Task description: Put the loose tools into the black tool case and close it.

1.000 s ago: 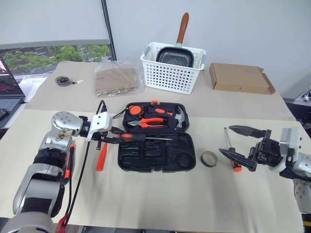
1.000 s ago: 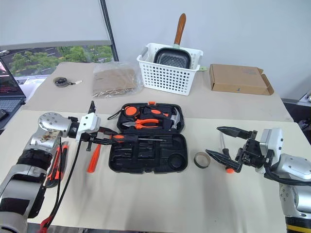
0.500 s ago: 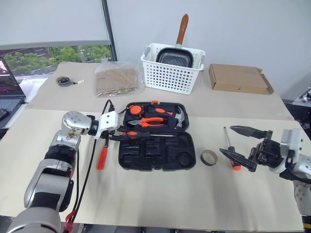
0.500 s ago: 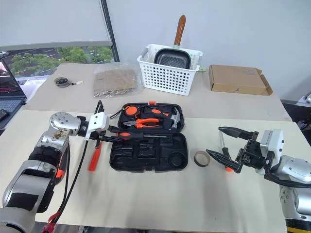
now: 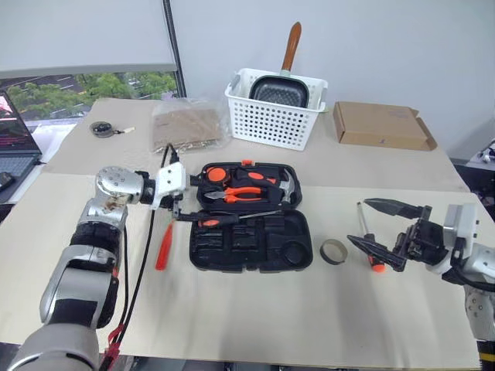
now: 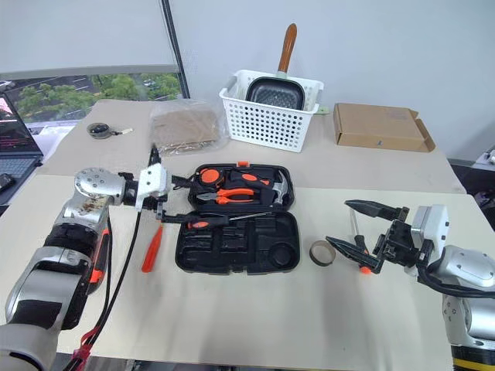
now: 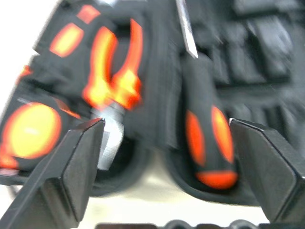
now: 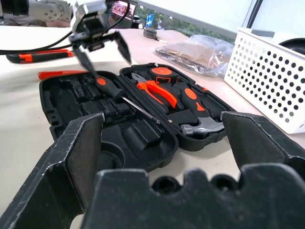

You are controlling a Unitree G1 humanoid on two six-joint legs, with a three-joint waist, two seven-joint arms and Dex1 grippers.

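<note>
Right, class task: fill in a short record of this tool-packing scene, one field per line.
Case: flat black plastic tool case, lid open
Just placed: black-and-orange screwdriver lying across the case
Left tool: open, above the screwdriver's handle
Right tool: open, holding nothing
Loose: orange pen-like tool; steel-shafted screwdriver

Beige table, open black tool case, tape ring, white basket, cardboard box

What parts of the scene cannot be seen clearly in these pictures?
- Screwdriver in the black tool case: whether it sits in a recess; left wrist view is blurred.
- Loose screwdriver near the right gripper: partly covered by its lower finger.
- Laptop: cut by the head views' left edge.
</note>
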